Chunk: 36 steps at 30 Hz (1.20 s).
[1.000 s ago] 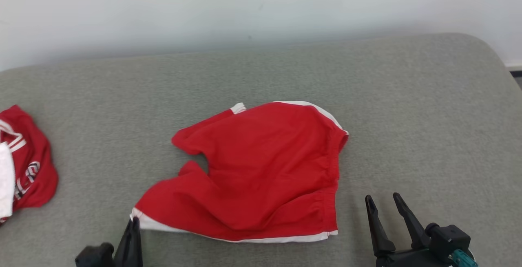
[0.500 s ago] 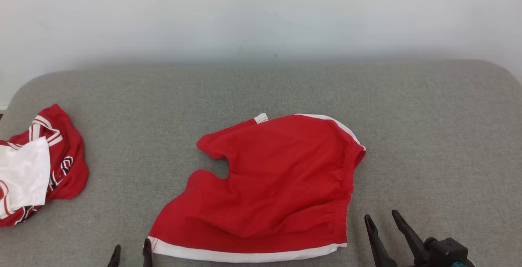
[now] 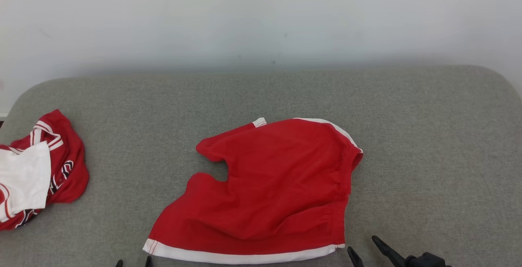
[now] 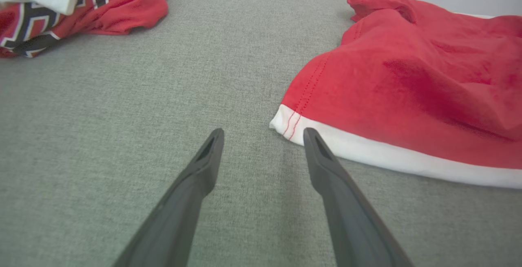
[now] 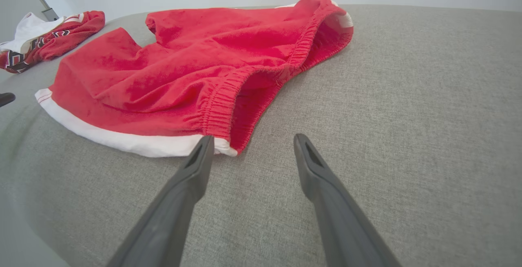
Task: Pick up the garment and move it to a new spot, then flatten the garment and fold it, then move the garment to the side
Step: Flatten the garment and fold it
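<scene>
The left gripper stands wide open and holds nothing. One of its fingertips is just beside the white hem corner of the shorts; if it touches the cloth, I cannot tell. The right gripper is also wide open and empty, with its tips low over the cushion, next to the corner where the elastic waistband meets the hem. Between the two grippers runs the white hem. The red shorts lie in the middle of the grey cushion, spread out but wrinkled, with the waistband to the right and the legs to the left. Well apart, at the left edge, lies a pile of red and white clothes. Behind the cushion is a pale wall.
</scene>
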{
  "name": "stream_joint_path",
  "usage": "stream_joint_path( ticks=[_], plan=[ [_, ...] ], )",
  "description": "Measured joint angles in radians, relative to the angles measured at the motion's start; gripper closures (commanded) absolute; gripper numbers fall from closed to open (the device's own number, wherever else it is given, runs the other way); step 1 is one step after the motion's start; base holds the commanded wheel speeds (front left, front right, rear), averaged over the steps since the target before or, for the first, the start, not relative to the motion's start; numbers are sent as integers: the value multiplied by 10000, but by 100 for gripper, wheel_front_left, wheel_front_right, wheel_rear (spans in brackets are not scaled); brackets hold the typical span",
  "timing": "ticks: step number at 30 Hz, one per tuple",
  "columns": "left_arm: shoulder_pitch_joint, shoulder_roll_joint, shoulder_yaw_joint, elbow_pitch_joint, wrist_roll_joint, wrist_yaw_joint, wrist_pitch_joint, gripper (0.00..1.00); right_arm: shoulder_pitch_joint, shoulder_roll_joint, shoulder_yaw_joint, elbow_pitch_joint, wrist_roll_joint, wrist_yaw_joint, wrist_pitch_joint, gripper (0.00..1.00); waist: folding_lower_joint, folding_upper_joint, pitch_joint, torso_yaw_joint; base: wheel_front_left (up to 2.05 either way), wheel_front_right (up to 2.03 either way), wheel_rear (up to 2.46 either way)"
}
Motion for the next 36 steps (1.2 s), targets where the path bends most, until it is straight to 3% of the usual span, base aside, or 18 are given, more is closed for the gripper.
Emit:
stream_joint_path(
  ticks=[18,19,20,21,27,36],
  plan=[
    [-1714,165,-844,1745,-174,-313,130,3,-2251,-844,2926,1181,671,0,251,0,1,1,672,65,0,0,0],
    [-1778,146,-892,1929,-242,-328,165,65,-2315,-848,3045,1271,777,0,257,28,1,1,693,65,0,0,0],
    [-1848,148,-940,2050,-259,-330,157,100,-2379,-855,3164,1335,832,0,253,73,1,0,715,61,0,0,0],
    [-1917,148,-957,2157,-293,-332,146,100,-2452,-861,3310,1386,867,0,244,100,1,0,736,56,0,0,0],
    [-2063,33,-1120,2491,-619,-345,-75,100,-2593,-993,3845,1221,1256,0,10,100,1,0,649,43,0,0,0],
    [-1777,270,-851,842,-383,-324,-150,100,-2334,-1317,3747,-182,1172,0,-52,100,1,1,430,-17,0,0,0]
  ],
)
